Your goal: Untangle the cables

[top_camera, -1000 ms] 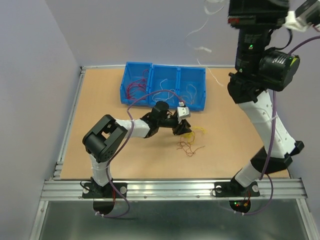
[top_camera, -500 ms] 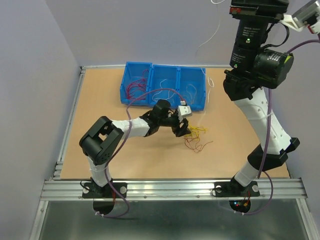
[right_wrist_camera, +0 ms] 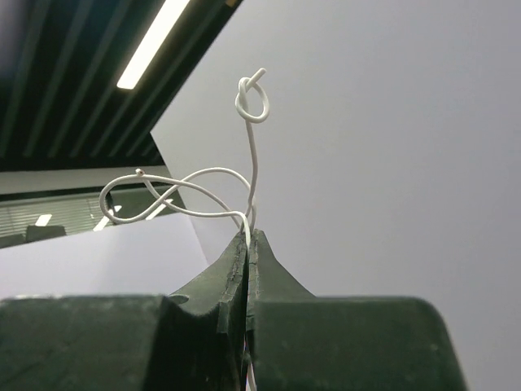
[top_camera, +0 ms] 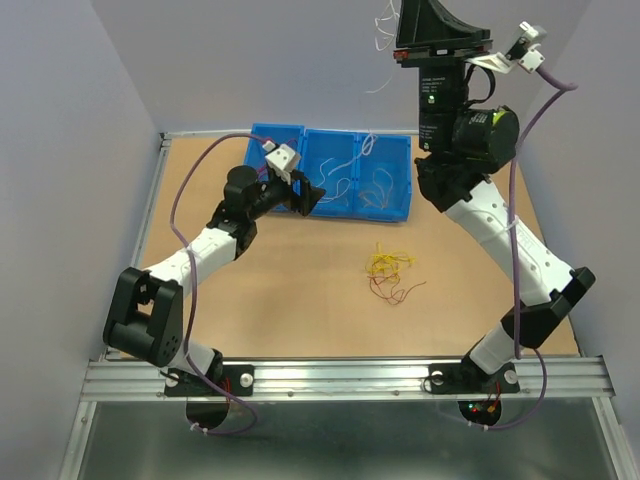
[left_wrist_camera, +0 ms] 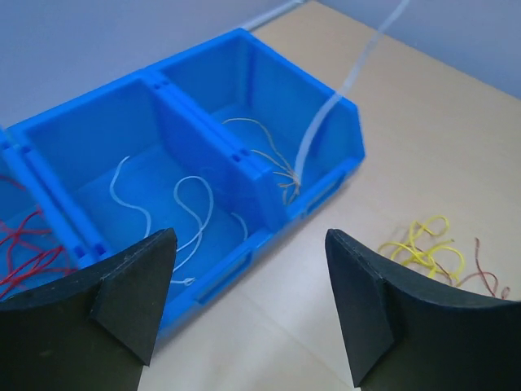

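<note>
Tabletop (top_camera: 260, 300) cables (top_camera: 388, 272) lie clear of bins (top_camera: 385, 210); right gripper (right_wrist_camera: 248, 238) pinches a white cable up high.

I can read no text, label, brand or number from any of my views; the blue bins (left_wrist_camera: 259, 175) show only plain plastic.

Held the left arm (top_camera: 200, 250) stretched low toward the blue bins (top_camera: 340, 212), with the left gripper (left_wrist_camera: 251, 244) spread wide at their front, near the left end. Held the right arm (top_camera: 500, 230) reared almost upright, high above the bins' right end, with the right gripper (right_wrist_camera: 247, 236) clamped on a white cable (right_wrist_camera: 252, 155).
</note>
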Action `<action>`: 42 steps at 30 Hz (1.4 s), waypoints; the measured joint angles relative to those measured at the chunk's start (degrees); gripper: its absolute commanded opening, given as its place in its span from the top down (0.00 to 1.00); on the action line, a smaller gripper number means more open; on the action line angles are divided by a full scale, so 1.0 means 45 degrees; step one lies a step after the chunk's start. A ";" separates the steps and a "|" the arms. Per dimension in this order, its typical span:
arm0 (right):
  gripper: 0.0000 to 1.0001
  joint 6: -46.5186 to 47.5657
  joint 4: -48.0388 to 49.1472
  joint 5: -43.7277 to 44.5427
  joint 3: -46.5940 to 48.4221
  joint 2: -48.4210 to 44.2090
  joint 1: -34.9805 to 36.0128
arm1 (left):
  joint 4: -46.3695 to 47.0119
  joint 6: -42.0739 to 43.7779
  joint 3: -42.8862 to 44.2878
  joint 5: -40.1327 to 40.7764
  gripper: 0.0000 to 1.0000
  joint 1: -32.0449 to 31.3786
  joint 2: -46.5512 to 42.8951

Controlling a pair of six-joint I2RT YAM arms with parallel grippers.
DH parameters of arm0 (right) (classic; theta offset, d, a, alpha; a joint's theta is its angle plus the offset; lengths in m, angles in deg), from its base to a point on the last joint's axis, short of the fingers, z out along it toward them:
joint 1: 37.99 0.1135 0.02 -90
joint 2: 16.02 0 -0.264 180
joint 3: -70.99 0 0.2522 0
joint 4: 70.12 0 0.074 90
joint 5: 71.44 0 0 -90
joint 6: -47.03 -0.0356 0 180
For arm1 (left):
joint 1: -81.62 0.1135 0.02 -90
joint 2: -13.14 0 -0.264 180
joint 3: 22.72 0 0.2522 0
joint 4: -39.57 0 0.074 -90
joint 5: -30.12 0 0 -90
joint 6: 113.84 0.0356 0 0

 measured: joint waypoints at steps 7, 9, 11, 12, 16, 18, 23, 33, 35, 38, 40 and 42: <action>1.00 0.0680 0.0296 0.0087 -0.0058 0.1156 -0.0005 | 0.0233 -0.1375 -0.0831 0.3657 0.11 0.0665 -0.1020; 0.99 0.0879 0.0267 0.0185 -0.0058 0.1778 0.0000 | 0.0321 -0.1724 -0.0913 0.4813 0.11 0.0729 -0.1316; 0.99 0.1044 0.0243 0.0272 -0.0058 0.2302 0.0000 | 0.0534 -0.2093 -0.1010 0.6159 0.11 0.0753 -0.1564; 0.99 0.1112 0.0209 0.0311 -0.0058 0.2662 0.0000 | 0.0641 -0.2283 -0.1059 0.6824 0.11 0.0782 -0.1676; 0.99 0.1258 -0.0039 0.0355 -0.0058 0.3662 0.0000 | 0.0918 -0.2817 -0.1229 0.8626 0.11 0.0918 -0.1894; 0.99 0.1307 -0.0049 0.0364 -0.0058 0.4085 0.0000 | 0.0933 -0.2948 -0.1268 0.9083 0.11 0.0991 -0.1914; 0.99 0.1443 -0.0073 0.0568 -0.0053 0.4857 -0.0005 | 0.0976 -0.3099 -0.1321 0.9646 0.11 0.1044 -0.1914; 0.99 0.1535 -0.0160 0.1064 0.0209 0.5469 -0.0384 | 0.1064 -0.3133 -0.1394 0.9855 0.11 0.1044 -0.1909; 0.99 0.1365 -0.0170 0.1132 0.0209 0.5469 -0.0554 | 0.1107 -0.3133 -0.1409 0.9860 0.11 0.1044 -0.1914; 0.99 0.0811 -0.0471 0.1137 0.0529 0.5595 -0.1073 | 0.1200 -0.3128 -0.1477 0.9855 0.12 0.1044 -0.1914; 0.99 0.0675 -0.0607 0.1141 0.0855 0.5727 -0.1399 | 0.1229 -0.3128 -0.1481 0.9850 0.11 0.1044 -0.1909; 1.00 0.0636 -0.0719 0.1166 0.0991 0.5790 -0.1647 | 0.1316 -0.3128 -0.1481 0.9850 0.12 0.1044 -0.1909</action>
